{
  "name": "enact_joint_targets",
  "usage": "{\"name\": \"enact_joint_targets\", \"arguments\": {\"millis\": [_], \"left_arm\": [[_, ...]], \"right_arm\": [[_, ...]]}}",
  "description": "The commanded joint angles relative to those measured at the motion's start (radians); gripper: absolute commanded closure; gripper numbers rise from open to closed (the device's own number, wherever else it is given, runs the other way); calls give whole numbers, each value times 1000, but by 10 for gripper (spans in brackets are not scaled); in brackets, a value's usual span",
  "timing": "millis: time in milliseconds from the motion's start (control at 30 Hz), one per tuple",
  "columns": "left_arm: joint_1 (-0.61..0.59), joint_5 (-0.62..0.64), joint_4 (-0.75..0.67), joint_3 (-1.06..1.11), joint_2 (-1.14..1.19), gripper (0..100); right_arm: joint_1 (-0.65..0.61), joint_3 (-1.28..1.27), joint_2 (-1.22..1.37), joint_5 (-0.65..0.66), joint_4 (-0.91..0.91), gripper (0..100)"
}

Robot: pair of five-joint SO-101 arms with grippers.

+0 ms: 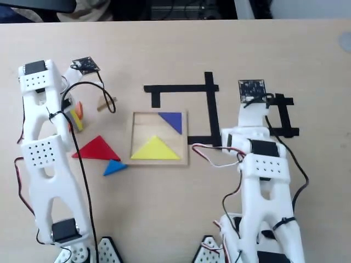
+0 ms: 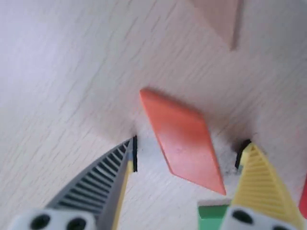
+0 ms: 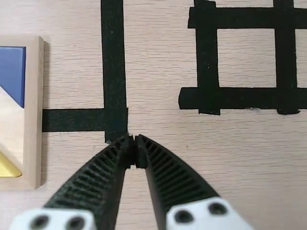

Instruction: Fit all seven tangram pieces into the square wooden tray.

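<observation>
Pale wood-grain bench (image 1: 175,55) is seen from above, with two white arms set side by side on it. The left hand (image 2: 189,153) is spread wide and lowered to the bench. An orange parallelogram (image 2: 182,141) is straddled by its fingers (image 2: 259,182), with a narrow gap left on either side. Just beyond that hand, a wood-coloured triangle (image 2: 218,17) is laid flat. Close by the left hand, on its tray side, a red triangle (image 1: 97,148) is laid, with a small blue triangle (image 1: 114,167) just beside it.

Between the two hands the tray (image 1: 132,137) is placed. Two pieces are seated inside it: a blue triangle (image 1: 172,121) on the side nearer the right hand, and a yellow triangle (image 1: 156,148) near it but apart.

The right hand (image 3: 133,143) is pressed together with nothing held. Its tips are held over the end of a black tape (image 3: 113,72) line, just beside the tray's rim. More tape is stuck down in a grid farther beyond that hand.
</observation>
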State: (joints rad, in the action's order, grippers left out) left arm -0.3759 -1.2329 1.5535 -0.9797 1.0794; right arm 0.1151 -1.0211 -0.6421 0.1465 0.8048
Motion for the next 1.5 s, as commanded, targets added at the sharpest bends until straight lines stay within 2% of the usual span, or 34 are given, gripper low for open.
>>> {"name": "enact_joint_targets", "arguments": {"millis": [0, 267, 533, 800, 1267, 1467], "left_arm": [[1, -17, -15, -10, 0, 658], [67, -18, -15, -10, 3, 658], [59, -18, -9, -2, 5, 662], [39, -74, 15, -10, 25, 821], [47, -74, 17, -18, 26, 831], [65, -64, 209, -266, 37, 972]], "right_arm": [[12, 2, 5, 11, -18, 987], [12, 2, 5, 11, -18, 987], [12, 2, 5, 12, -18, 987], [12, 1, 5, 12, -18, 987], [12, 1, 5, 12, -18, 987], [11, 1, 5, 12, -18, 987]]}}
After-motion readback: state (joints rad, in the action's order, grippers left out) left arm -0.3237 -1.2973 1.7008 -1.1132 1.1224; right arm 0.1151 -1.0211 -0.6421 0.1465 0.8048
